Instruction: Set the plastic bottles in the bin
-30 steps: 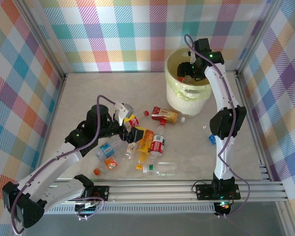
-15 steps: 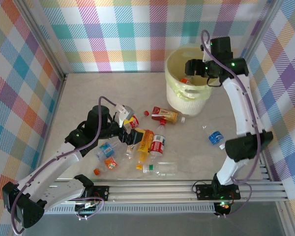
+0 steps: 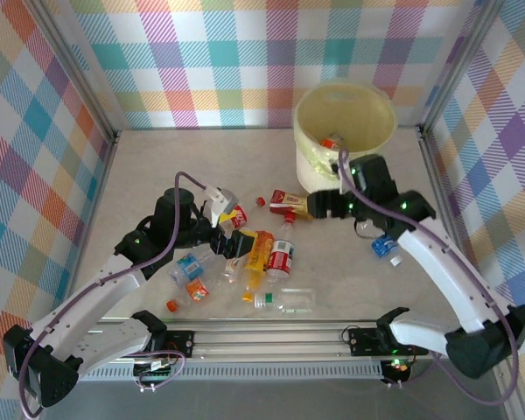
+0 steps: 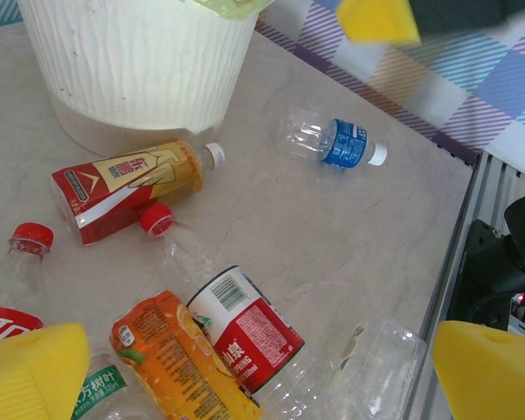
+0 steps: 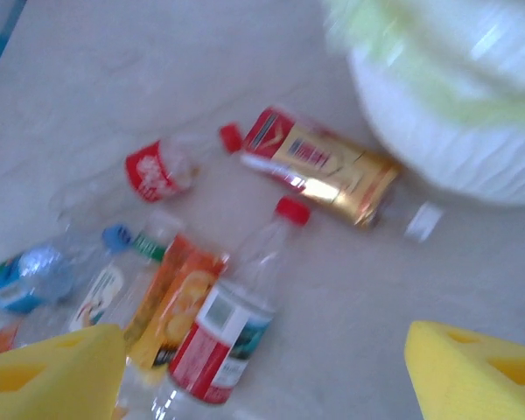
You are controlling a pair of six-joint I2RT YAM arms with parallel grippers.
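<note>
Several plastic bottles lie in a loose pile mid-table: a red-and-gold one [image 3: 293, 204] [image 4: 127, 188] [image 5: 324, 175], a red-and-white-labelled one [image 3: 280, 256] [image 4: 245, 328] [image 5: 223, 341], an orange one [image 3: 258, 249] [image 4: 171, 359] and a clear one [image 3: 284, 302]. A blue-labelled bottle [image 3: 385, 245] [image 4: 337, 144] lies apart at the right. The pale-yellow bin [image 3: 372, 105] [image 4: 140, 61] [image 5: 455, 114] holds a bottle with an orange-red label [image 3: 332, 142]. My left gripper [image 3: 232, 243] [image 4: 262, 376] hangs open over the pile. My right gripper [image 3: 318, 206] [image 5: 262, 372] is open and empty, just beyond the red-and-gold bottle.
More bottles lie front left: a blue-labelled one [image 3: 188, 267] and a small orange one [image 3: 195, 290], with a loose orange cap [image 3: 171, 305]. A metal rail [image 3: 315, 337] runs along the near edge. Checked walls enclose the table.
My right arm has swung out of the bin and down toward the bottle pile, leaving a bottle with an orange-red label inside. The left arm has not moved.
</note>
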